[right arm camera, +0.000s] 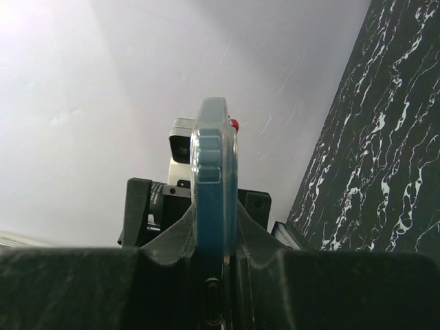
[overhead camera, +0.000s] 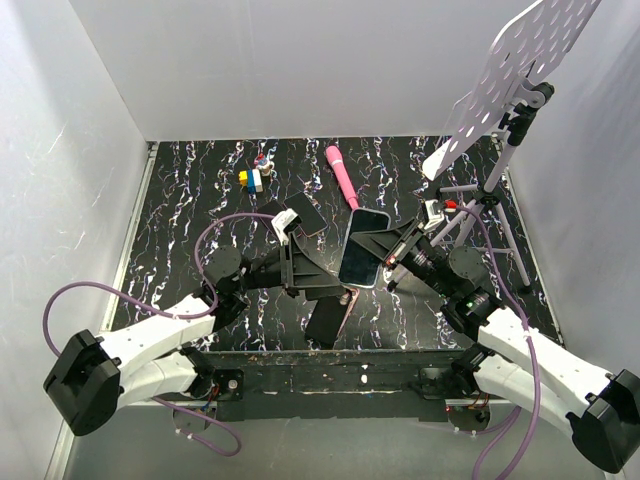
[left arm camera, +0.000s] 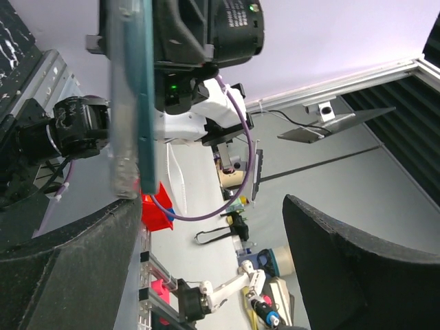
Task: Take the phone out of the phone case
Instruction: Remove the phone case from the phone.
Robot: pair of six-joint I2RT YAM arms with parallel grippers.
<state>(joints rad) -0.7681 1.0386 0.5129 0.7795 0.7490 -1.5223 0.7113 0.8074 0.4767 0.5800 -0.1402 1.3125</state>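
Black fingers of the right gripper fill the bottom of its wrist view, clenched on the thin edge of the slim black phone with the glossy dark screen. It is held raised and tilted above the middle of the worktop. From that wrist only a blue-green edge with a button bump shows.

The left gripper is released, its broad dark fingers spread wide. The lower end of the phone hangs just above one of them, not between them. A greyish translucent layer along the phone's edge appears to be the pale soft phone case, still on. It looks clear in the wrist views.

Under the left gripper in the top view lies a dark slab with a pink edge. It is half hidden and hard to identify.

The black worktop with white marble veining is boxed by plain white walls on three sides. At the back lie a pink wand-shaped object, small coloured blocks and another dark phone.

A perforated white plate on a tripod stand crowds the right side, its legs just beside the right arm. Bare marbled surface lies between the left wall and the left arm.
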